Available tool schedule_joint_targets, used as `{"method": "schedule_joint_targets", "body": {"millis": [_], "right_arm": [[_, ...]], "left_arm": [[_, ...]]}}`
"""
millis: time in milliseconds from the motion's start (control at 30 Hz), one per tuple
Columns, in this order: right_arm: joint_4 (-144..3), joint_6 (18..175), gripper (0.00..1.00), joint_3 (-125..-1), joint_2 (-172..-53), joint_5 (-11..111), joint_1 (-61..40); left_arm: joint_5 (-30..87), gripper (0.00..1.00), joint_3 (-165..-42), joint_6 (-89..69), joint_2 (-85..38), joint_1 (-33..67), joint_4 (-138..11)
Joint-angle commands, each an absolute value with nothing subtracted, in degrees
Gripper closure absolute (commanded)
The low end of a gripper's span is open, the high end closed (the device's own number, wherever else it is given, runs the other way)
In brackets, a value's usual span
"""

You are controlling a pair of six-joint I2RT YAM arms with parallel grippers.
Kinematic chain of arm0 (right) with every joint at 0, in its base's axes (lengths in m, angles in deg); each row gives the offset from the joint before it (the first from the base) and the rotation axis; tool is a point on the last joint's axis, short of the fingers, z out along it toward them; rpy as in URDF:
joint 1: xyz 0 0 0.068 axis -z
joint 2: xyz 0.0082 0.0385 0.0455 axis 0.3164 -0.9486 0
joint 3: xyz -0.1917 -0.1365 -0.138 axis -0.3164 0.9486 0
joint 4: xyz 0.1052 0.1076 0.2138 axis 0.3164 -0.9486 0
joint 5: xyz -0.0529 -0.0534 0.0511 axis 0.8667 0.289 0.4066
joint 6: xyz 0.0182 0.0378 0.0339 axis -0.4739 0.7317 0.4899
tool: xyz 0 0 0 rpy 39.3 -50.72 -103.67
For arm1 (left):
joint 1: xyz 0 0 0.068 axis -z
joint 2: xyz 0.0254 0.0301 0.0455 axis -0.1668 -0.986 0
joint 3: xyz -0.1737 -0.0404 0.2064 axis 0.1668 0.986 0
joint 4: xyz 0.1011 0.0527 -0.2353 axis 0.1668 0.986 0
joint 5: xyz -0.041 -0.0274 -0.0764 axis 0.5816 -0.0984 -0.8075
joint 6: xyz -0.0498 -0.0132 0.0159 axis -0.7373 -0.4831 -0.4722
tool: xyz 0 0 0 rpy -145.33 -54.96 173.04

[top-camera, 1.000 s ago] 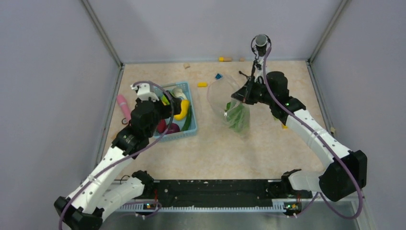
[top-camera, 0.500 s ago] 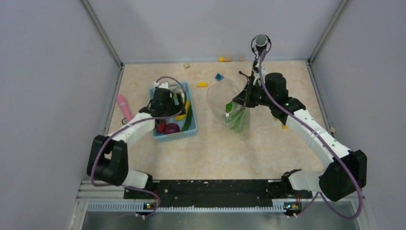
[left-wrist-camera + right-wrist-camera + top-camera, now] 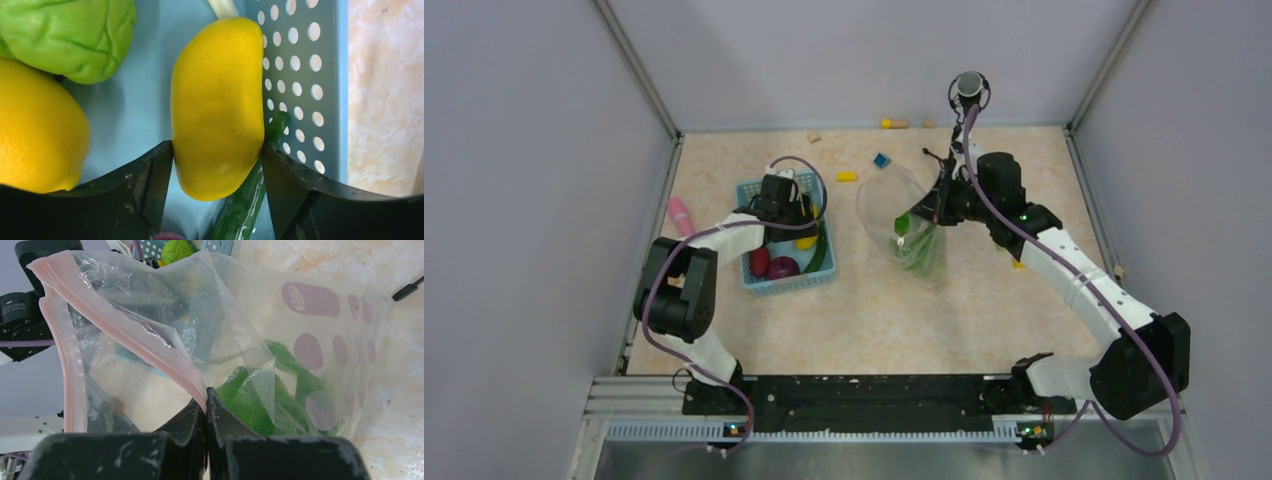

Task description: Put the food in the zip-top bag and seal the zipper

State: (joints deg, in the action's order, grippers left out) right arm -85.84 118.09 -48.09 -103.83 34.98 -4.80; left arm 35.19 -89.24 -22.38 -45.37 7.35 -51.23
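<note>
the bag [image 3: 886, 205] is held upright near the middle of the table [image 3: 984, 300], with its mouth open. in the right wrist view the zipper [image 3: 125, 335] is seen parted, and one pink strip runs down to the right gripper [image 3: 206, 401], whose fingers are pressed together on that edge of the bag. lettuce [image 3: 272, 395] is seen low inside the bag, behind the clear plastic.

the rest of the food is found in the basket [image 3: 794, 285], just left of the bag and apart from it. the left gripper [image 3: 216, 149] is lowered into the basket, and a yellow piece [image 3: 217, 90] is pinched between its fingers [image 3: 145, 185], both of which touch its sides. beside it a lumpy green piece [image 3: 70, 35] and a lemon [image 3: 35, 130] are seen. a cucumber [image 3: 247, 200] lies under the yellow piece, along the perforated wall. red-purple pieces [image 3: 784, 268] are seen at the near end of the basket in the top view.

a pink stick [image 3: 679, 212] lies left of the basket, by the wall. a yellow block [image 3: 847, 177] and a blue block [image 3: 880, 159] lie beyond the bag.
</note>
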Motion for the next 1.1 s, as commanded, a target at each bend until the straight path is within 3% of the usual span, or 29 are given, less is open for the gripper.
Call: {"method": "schedule_joint_targets", "body": {"millis": [0, 467, 667, 933, 1067], "right_arm": [[-86.0, 116.7, 1.00, -48.4, -103.1, 35.5, -5.2], [-87.8, 116.2, 1.00, -48.0, -102.2, 35.8, -5.2], [-88.1, 116.1, 1.00, -48.0, -101.9, 35.9, -5.2], [-88.4, 115.6, 1.00, -47.9, -100.4, 36.2, -5.2], [-88.4, 115.4, 1.00, -47.6, -99.4, 36.7, -5.2]], "left_arm": [[35.1, 0.32, -90.3, -21.7, -45.6, 7.1, -53.5], [37.5, 0.29, -91.9, -22.3, -49.7, 7.0, -52.5], [37.6, 0.62, -91.8, -23.0, -45.9, 7.1, -51.3], [37.4, 0.72, -88.7, -23.9, -28.6, 7.2, -51.1], [25.3, 0.80, -85.6, -23.7, -17.6, 7.3, -55.2]]}}
